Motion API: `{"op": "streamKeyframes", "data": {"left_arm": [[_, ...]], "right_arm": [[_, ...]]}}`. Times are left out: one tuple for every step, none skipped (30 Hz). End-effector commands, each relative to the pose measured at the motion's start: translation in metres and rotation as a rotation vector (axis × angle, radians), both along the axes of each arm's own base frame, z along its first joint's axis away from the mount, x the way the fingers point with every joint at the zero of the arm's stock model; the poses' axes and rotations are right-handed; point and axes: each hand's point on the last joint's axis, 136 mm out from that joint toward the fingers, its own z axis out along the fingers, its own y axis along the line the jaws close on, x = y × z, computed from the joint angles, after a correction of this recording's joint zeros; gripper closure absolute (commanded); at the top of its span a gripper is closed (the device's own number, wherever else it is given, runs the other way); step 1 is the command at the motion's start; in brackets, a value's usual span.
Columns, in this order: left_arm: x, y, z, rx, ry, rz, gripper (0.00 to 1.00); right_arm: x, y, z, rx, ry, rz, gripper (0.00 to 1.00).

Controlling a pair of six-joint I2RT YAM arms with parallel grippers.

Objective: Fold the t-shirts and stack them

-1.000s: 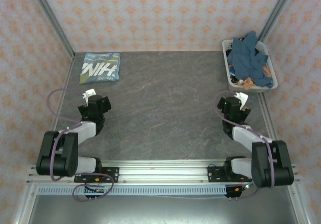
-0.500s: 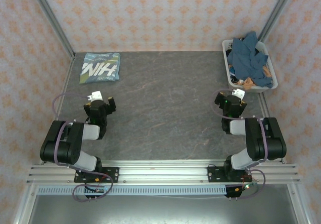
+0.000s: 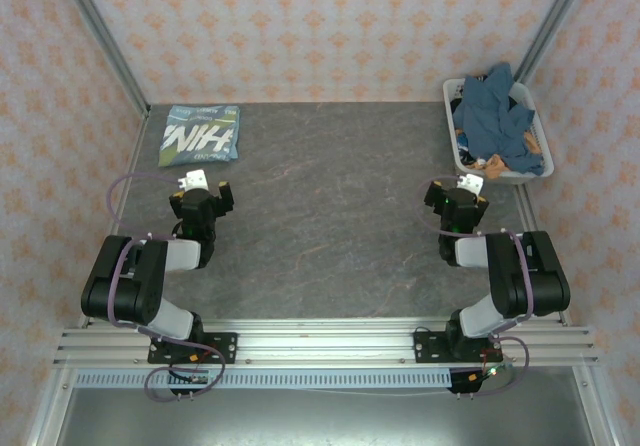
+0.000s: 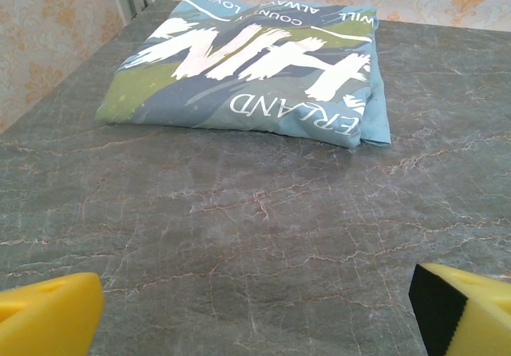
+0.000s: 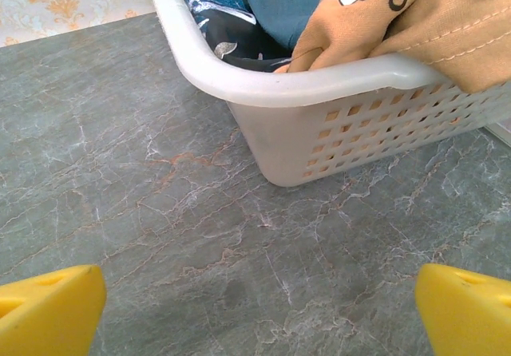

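Top external view showed a white perforated plastic basket (image 3: 449, 116) far right holding crumpled blue shirts (image 3: 493, 116) and perhaps a tan garment (image 5: 415, 21), a folded sky-blue printed shirt (image 3: 200, 134) far left on the grey marbled table (image 3: 330, 216), papered walls (image 3: 320, 26) around, and the left gripper (image 3: 204, 194) and right gripper (image 3: 457, 194) spread wide, empty.

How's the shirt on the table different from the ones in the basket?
The folded shirt lies flat on the table; the basket shirts are heaped, crumpled, in the white basket. The folded shirt is light blue with white letters; the basket shirts mostly dark blue. Both are cloth.
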Motion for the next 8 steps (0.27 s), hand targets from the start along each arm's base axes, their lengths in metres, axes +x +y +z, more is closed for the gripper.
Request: {"op": "streamKeyframes", "data": {"left_arm": [[0.0024, 0.0010, 0.0056, 0.039, 0.001, 0.012, 0.00], [0.0024, 0.0010, 0.0056, 0.039, 0.001, 0.011, 0.00], [0.0026, 0.0013, 0.0061, 0.040, 0.000, 0.013, 0.00], [0.0027, 0.0008, 0.0060, 0.041, 0.001, 0.011, 0.00], [0.0029, 0.0005, 0.0061, 0.043, 0.003, 0.010, 0.00], [0.0031, 0.0001, 0.0059, 0.045, 0.004, 0.010, 0.00], [0.0032, -0.0001, 0.0057, 0.047, 0.007, 0.010, 0.00], [0.0035, -0.0006, 0.0064, 0.047, 0.005, 0.009, 0.00]], "right_arm": [[0.0042, -0.0019, 0.0078, -0.015, -0.022, -0.011, 0.01], [0.0041, -0.0015, 0.0076, -0.016, -0.021, -0.010, 0.01], [0.0051, 0.0008, 0.0070, -0.020, -0.016, 0.001, 0.01], [0.0070, 0.0020, 0.0067, -0.024, -0.009, 0.006, 0.01], [0.0065, 0.0024, 0.0066, -0.023, -0.009, 0.009, 0.01], [0.0063, 0.0023, 0.0069, -0.024, -0.011, 0.008, 0.01], [0.0063, 0.0024, 0.0072, -0.022, -0.013, 0.008, 0.01], [0.0060, 0.0026, 0.0071, -0.023, -0.014, 0.010, 0.01]]}}
